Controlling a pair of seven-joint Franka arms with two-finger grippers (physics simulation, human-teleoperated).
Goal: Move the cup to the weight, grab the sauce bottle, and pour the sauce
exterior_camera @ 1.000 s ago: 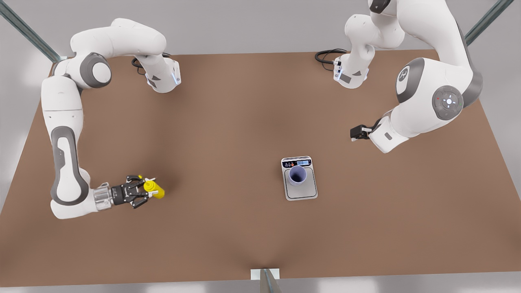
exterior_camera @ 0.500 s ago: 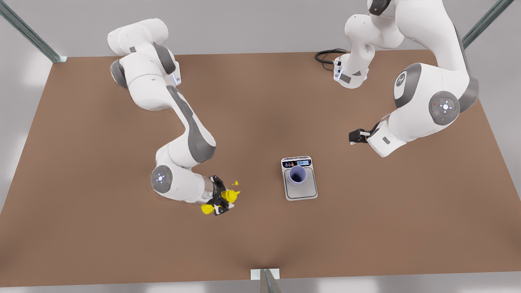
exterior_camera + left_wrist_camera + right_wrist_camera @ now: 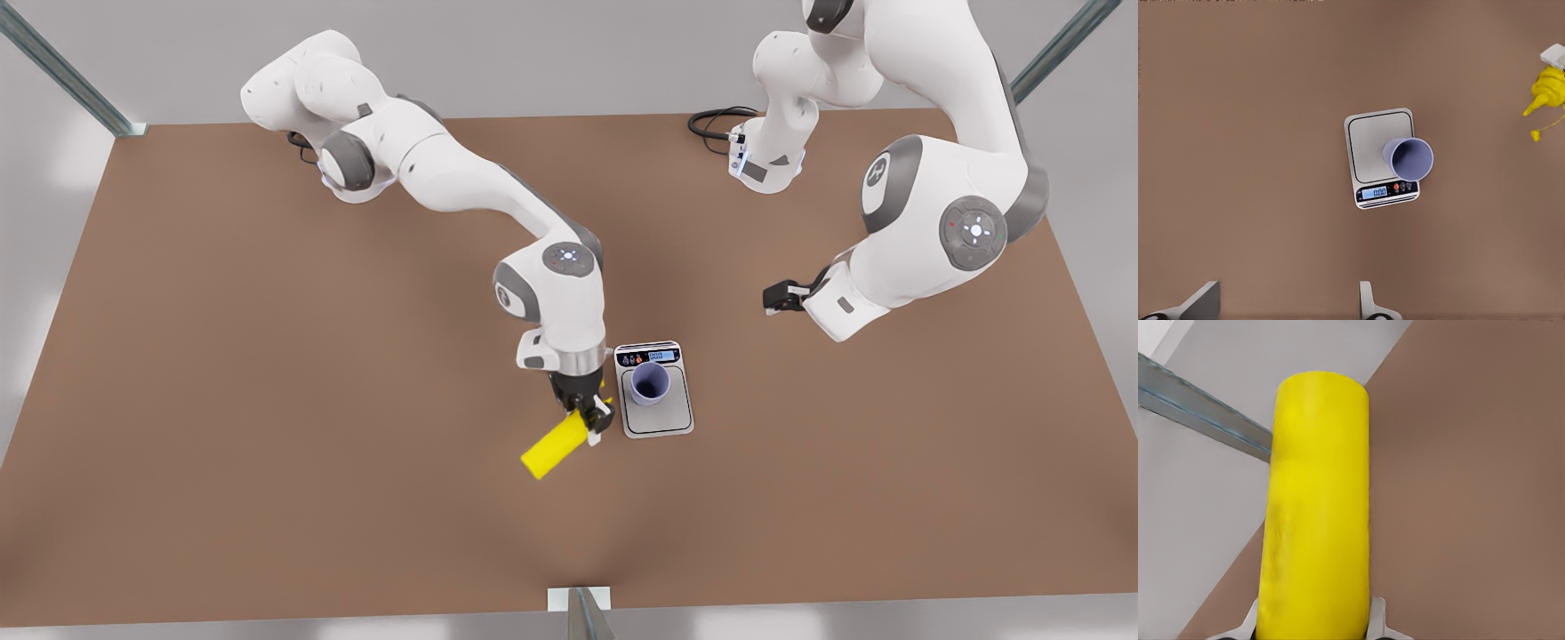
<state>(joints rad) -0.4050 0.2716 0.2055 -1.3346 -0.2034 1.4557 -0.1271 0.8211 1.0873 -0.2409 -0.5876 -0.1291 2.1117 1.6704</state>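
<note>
Front view: my right gripper [image 3: 594,416] pinches the sauce bottle [image 3: 553,447] tilted beside the weight [image 3: 656,423], nozzle toward the cup [image 3: 650,383] for pouring; my left gripper [image 3: 1288,303] waits, spread, high above the table.

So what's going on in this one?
The right gripper holds the yellow bottle tilted beside the scale, nozzle end toward it. The cup already stands on the scale. The left gripper waits open, high above them, off to the front view's right.
</note>
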